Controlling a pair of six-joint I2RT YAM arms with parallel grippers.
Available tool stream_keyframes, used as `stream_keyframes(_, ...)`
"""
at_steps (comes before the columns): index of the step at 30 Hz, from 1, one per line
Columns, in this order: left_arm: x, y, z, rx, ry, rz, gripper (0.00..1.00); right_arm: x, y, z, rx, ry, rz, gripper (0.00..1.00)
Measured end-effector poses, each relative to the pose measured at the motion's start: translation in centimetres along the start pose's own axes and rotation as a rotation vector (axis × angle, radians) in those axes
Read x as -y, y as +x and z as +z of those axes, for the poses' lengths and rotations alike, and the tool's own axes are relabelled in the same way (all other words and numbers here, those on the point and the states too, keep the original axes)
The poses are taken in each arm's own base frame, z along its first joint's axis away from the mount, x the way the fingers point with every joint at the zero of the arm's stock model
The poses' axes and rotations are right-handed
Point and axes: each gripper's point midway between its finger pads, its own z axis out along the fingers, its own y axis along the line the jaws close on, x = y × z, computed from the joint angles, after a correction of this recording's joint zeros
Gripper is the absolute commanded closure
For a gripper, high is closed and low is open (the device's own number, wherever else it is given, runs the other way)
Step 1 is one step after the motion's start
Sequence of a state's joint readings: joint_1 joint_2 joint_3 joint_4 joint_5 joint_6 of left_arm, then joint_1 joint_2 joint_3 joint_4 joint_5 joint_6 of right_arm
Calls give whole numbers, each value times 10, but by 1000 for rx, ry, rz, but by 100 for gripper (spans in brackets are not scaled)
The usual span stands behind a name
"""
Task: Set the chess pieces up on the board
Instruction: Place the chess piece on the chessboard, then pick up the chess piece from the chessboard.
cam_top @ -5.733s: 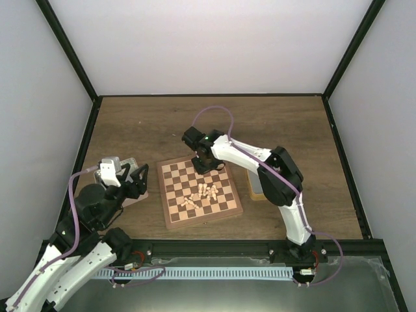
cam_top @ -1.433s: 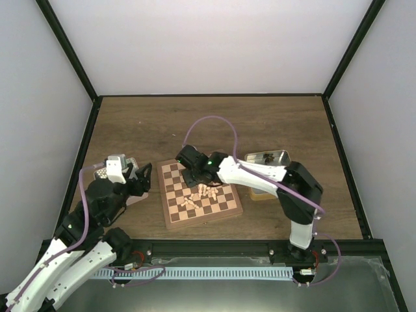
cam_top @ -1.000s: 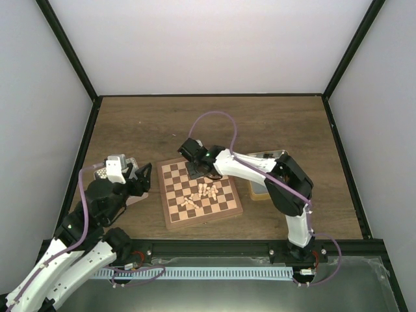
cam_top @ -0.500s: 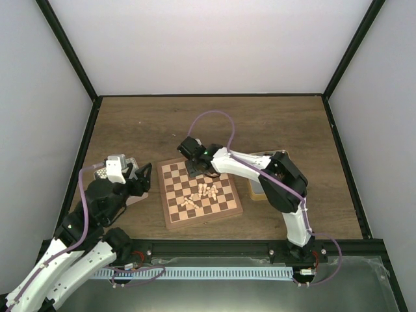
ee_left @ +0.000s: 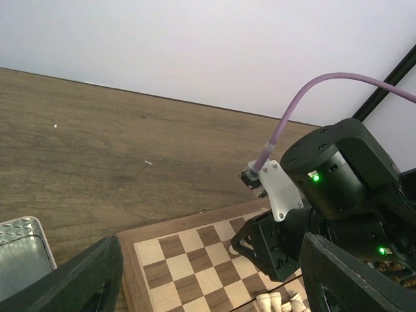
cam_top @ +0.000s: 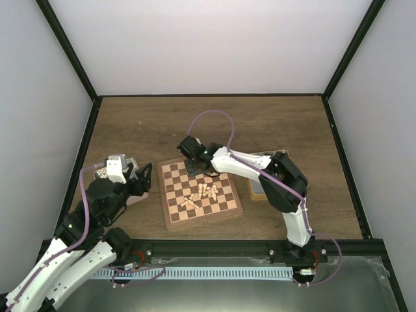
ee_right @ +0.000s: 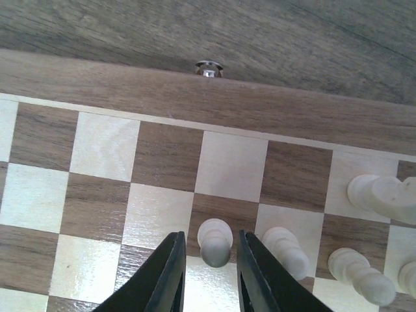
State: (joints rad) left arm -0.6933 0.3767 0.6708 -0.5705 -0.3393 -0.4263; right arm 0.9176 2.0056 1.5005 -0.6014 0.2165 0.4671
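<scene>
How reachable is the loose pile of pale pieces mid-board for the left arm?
Probably yes: the left arm hangs beside the board's left edge, jaws open, and the right arm is over the far rows.

Pale chess pieces (cam_top: 203,192) clustered, several toppled, on checkered brown-rimmed board (cam_top: 170,175).

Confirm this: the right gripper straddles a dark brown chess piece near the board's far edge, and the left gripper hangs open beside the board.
Wrong colour: the chess piece straddled by the right gripper is pale cream, not dark brown; the right wrist view shows it. It is near the board's far edge, and the left gripper hangs open beside it.
</scene>
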Motion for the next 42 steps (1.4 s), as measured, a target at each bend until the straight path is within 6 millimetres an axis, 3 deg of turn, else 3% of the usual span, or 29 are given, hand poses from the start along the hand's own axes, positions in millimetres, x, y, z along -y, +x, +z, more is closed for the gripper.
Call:
stream_keyframes(8,-1,0,0,1,-4,-1,24,-3,-8,-10,25,-21,8,67)
stream_keyframes(15,-1,0,1,0,-5,0,24,6,-15,-67,121,-81,71,65)
stream_keyframes(19,-1,1,2,-6,-8,2,24,18,8,-82,101,-95,104,65)
stream_keyframes(26,-1,3,4,-15,-11,4,23,38,84,-72,-71,-65,109,62)
stream_keyframes(28,-1,3,4,-18,-11,5,23,39,98,-72,-105,-66,105,62)
stream_keyframes(34,-1,3,5,-19,-13,6,24,24,121,-71,-161,-100,68,63)
stream_keyframes(42,-1,3,5,-19,-14,5,24,19,130,-57,-195,-93,48,72)
